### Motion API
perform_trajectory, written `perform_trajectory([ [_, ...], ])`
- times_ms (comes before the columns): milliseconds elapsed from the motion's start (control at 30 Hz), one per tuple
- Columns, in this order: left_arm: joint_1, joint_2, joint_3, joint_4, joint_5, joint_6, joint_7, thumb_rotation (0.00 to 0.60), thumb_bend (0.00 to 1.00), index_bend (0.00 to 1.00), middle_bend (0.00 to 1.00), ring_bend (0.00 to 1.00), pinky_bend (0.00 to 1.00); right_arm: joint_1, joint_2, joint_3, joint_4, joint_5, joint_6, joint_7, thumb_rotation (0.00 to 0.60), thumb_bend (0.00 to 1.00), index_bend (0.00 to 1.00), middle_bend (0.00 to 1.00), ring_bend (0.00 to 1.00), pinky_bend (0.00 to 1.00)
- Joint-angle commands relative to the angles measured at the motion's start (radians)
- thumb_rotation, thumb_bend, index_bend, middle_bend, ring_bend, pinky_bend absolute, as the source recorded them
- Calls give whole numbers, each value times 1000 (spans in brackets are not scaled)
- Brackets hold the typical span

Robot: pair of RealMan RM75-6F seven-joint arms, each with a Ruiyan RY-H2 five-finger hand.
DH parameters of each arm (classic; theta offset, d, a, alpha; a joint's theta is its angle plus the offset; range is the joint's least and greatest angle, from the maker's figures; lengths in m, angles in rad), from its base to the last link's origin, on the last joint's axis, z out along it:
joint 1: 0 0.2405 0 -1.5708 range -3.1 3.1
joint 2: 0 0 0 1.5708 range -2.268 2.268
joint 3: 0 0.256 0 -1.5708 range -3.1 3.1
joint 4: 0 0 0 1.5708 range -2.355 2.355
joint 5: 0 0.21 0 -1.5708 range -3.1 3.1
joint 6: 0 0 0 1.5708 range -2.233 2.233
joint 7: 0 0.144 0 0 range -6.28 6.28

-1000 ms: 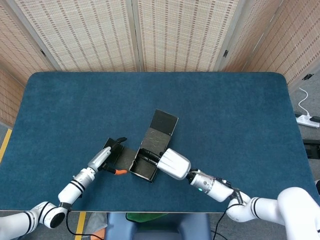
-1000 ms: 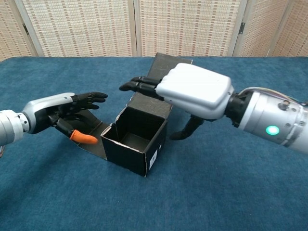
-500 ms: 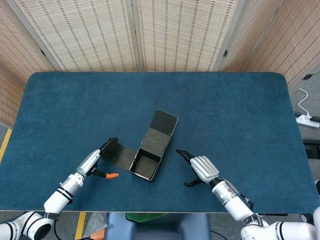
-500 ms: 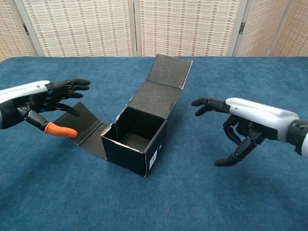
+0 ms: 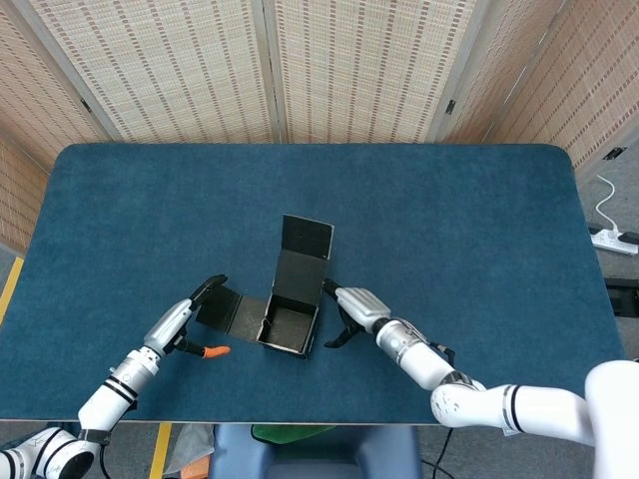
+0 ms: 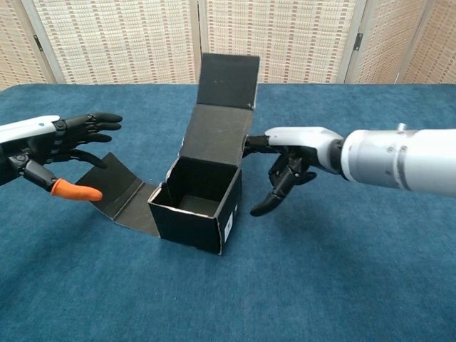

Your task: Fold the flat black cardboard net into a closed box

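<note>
The black cardboard box stands open-topped at mid table. Its tall back panel and lid rise nearly upright behind it. One side flap lies folded out to the left on the cloth. My right hand is at the box's right side, fingers spread, with its fingertips touching the back panel's right edge and its thumb hanging down. My left hand hovers open left of the flap, apart from it, its orange thumb tip pointing at the flap.
The blue table carries only the box. Wicker screens stand behind the far edge. A white power strip lies on the floor to the right.
My right hand is now at the box's right side and touches the back panel. The back panel and lid now stand more upright, and the box has turned a little. The left hand has moved up and a little to the left.
</note>
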Motion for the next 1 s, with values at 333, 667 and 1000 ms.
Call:
perform_trajectory([
  [333, 4, -5, -3, 19, -11, -19, -11, 600, 173, 3, 0, 0, 218, 78, -14, 14, 58, 136, -83, 39, 600, 14, 0, 15, 700, 1000],
  [667, 9, -7, -4, 26, 6, -9, -34, 600, 172, 2, 0, 0, 218, -81, -12, -5, 11, -18, -43, 203, 600, 3, 0, 0, 690, 1000],
  [1000, 17, 3, 0, 16, 20, 5, -49, 600, 171, 2, 0, 0, 218, -126, -170, -6, 69, -96, 75, 228, 600, 0, 0, 0, 690, 1000],
])
